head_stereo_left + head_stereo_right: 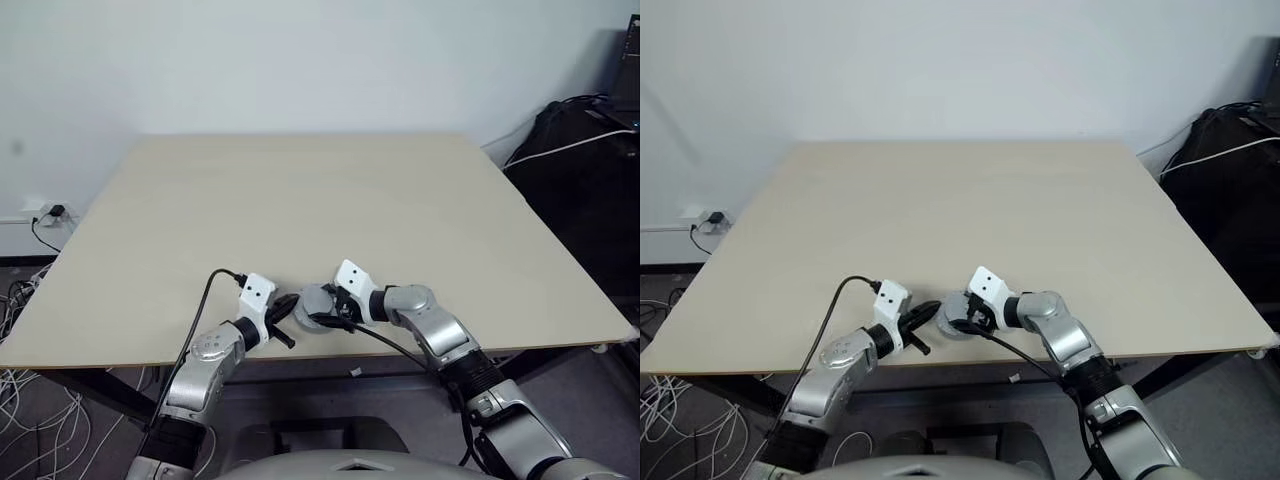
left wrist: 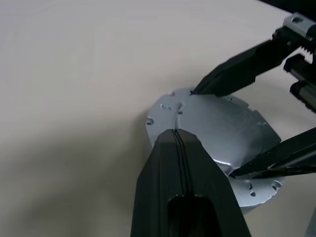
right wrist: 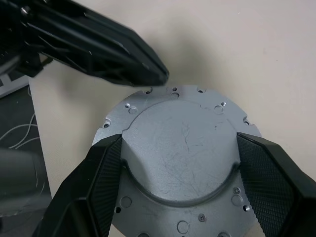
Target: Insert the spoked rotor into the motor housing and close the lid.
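The silver round motor housing (image 3: 118, 116) stands near the table's front edge, with the raised round lid (image 2: 222, 123) lying flat on top of it. My right gripper (image 3: 178, 142) reaches in from the right, its two fingers pressed against opposite sides of the lid. My left gripper (image 2: 176, 133) comes from the left with its fingers shut together and nothing between them. Its tip rests at the housing's rim, on the side away from my right wrist. The spoked rotor is out of view.
The beige table (image 1: 300, 190) stretches wide and bare beyond the housing. A black bag with a white cable (image 1: 590, 170) sits off the table's right side. Loose cables (image 1: 20, 400) lie on the floor at the left, below a wall socket (image 1: 45, 212).
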You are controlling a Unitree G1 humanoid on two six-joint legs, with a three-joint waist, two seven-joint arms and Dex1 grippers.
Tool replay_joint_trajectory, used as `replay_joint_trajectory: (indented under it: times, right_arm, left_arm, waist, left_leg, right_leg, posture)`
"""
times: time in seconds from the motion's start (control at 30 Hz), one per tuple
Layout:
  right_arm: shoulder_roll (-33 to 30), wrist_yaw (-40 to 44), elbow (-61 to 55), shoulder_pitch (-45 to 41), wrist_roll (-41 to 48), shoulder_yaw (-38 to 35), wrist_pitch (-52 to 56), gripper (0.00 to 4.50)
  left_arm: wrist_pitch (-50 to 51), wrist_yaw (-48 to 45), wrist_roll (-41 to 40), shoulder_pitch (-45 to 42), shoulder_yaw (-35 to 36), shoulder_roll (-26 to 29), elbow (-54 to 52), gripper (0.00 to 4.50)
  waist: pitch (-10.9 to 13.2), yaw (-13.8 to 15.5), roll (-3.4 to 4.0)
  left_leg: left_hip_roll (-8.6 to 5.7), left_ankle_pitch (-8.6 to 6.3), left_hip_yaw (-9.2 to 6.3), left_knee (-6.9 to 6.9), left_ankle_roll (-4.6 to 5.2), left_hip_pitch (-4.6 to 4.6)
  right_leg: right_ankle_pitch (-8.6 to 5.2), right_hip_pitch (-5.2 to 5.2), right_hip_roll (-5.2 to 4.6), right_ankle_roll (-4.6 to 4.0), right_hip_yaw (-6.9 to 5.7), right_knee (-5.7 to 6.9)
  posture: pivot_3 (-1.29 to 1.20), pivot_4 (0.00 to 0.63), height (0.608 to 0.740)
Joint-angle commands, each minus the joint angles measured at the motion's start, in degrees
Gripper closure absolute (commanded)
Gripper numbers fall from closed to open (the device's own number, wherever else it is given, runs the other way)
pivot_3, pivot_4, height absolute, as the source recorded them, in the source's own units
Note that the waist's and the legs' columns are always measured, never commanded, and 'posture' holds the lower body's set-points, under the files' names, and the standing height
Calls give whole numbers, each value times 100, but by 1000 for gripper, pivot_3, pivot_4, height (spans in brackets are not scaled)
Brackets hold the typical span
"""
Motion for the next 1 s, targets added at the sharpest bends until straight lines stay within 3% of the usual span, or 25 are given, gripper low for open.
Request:
replay_joint_trajectory:
  times: [0.03, 0.93, 1.0]
  right_arm:
    - [10, -37, 102, 53, -114, 85, 136, 1288]
    - [11, -33, 15, 91, -182, 116, 155, 1288]
    - [21, -31, 33, 77, -180, 115, 150, 571]
  left_arm:
    - [165, 20, 50, -237, -90, -24, -4, 4500]
    - [954, 246, 215, -355, -428, -149, 12, 4500]
    - [958, 233, 220, -334, -458, -155, 6, 4500]
  waist:
    - [0, -8, 0]
    - [-8, -8, 5]
    - [-8, -7, 5]
  left_leg:
    - [0, 0, 0, 0, 0, 0]
    - [5, 1, -16, -2, -3, 19]
    - [5, 1, -16, -3, -3, 19]
  right_leg:
    - [0, 8, 0, 0, 0, 0]
    - [-2, 34, 0, -1, 0, -4]
    - [-2, 34, 0, -1, 0, -5]
  posture:
    - [0, 0, 740]
    - [0, 0, 740]
    - [0, 0, 740]
